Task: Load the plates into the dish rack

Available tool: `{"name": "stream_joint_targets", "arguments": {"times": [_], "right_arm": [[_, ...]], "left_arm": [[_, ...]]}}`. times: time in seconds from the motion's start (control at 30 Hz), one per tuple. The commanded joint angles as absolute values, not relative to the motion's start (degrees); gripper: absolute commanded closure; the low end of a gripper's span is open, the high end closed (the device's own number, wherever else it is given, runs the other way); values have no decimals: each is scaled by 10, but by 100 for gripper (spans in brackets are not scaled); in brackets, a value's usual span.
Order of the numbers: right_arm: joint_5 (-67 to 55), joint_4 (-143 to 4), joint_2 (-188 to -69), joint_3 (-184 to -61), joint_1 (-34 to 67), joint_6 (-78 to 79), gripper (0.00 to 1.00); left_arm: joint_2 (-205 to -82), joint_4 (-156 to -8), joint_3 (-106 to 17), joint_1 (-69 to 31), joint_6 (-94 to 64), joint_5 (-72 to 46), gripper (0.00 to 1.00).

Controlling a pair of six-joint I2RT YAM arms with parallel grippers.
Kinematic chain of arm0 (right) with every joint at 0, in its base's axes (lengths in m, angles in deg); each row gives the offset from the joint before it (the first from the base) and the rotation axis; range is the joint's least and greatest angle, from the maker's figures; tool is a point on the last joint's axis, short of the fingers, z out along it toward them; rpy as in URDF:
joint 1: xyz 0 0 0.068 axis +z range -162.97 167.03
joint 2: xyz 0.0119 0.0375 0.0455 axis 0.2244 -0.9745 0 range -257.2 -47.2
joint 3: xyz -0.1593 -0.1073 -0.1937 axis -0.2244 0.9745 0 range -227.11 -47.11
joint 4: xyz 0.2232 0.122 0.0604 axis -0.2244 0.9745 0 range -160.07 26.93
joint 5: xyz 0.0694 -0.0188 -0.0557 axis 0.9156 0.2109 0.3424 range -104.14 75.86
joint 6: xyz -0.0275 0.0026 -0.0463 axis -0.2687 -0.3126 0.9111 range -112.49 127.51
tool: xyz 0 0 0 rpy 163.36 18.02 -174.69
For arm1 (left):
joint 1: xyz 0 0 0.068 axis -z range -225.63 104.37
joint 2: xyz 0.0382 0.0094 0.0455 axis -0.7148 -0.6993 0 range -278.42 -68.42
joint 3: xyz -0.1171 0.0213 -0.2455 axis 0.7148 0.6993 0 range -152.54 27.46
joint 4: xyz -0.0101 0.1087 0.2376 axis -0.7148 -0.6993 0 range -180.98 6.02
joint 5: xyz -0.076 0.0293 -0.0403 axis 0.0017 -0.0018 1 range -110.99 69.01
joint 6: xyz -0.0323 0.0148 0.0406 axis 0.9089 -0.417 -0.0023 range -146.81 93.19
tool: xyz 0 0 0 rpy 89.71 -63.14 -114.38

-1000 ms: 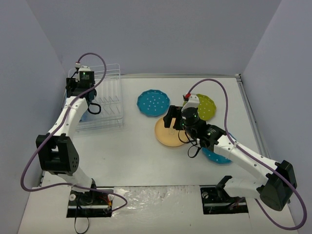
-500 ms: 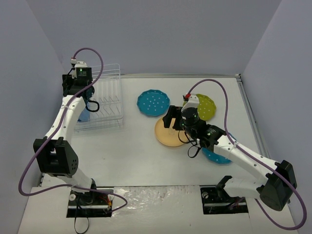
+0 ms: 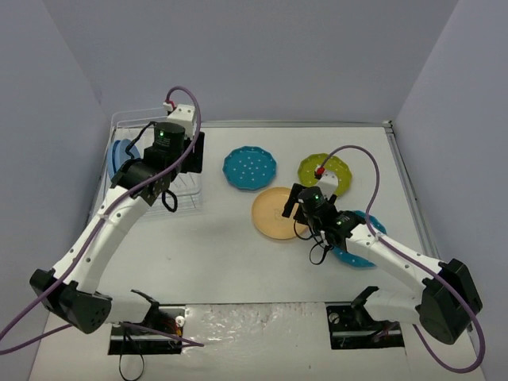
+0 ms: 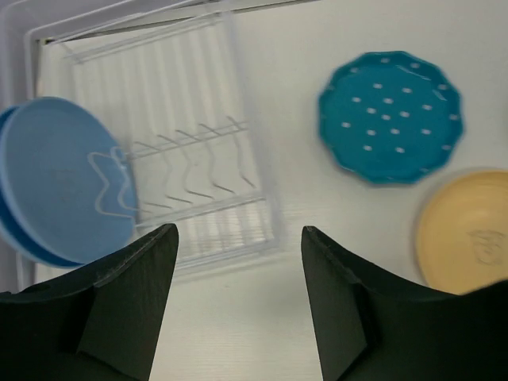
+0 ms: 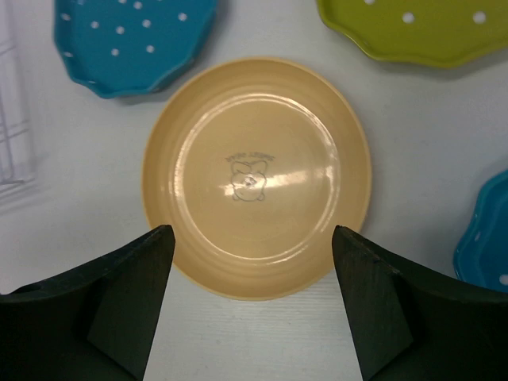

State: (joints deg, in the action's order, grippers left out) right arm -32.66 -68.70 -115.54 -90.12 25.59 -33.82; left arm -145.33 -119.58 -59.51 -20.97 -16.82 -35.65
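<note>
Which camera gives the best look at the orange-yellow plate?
The right wrist view: the orange-yellow plate shows whole, from straight above, centre print included. In the top external view it is small, its right edge under the right gripper. The left wrist view cuts it off at the frame's edge.

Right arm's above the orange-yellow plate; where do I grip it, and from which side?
Probably pinch the rim of the orange-yellow plate nearest the right gripper, coming from the arm's side: it lies flat, and the teal plate and lime plate crowd its far edge.
</note>
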Motion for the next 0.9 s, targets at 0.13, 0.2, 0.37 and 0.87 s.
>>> {"name": "stream_joint_targets", "arguments": {"times": [0.13, 0.2, 0.37, 0.87], "right_arm": [[-373, -680, -1137, -832, 242, -474, 30], [-383, -681, -1137, -826, 242, -491, 31], [-408, -692, -1143, -813, 242, -533, 32], [-392, -832, -1271, -792, 240, -594, 34]], "left_arm": [[-1370, -1136, -506, -143, -65, -269, 41], [-1364, -1126, -496, -138, -61, -259, 41], [-1361, -1113, -479, -130, -49, -244, 41], [-1356, -1106, -468, -128, -42, -229, 41]]}}
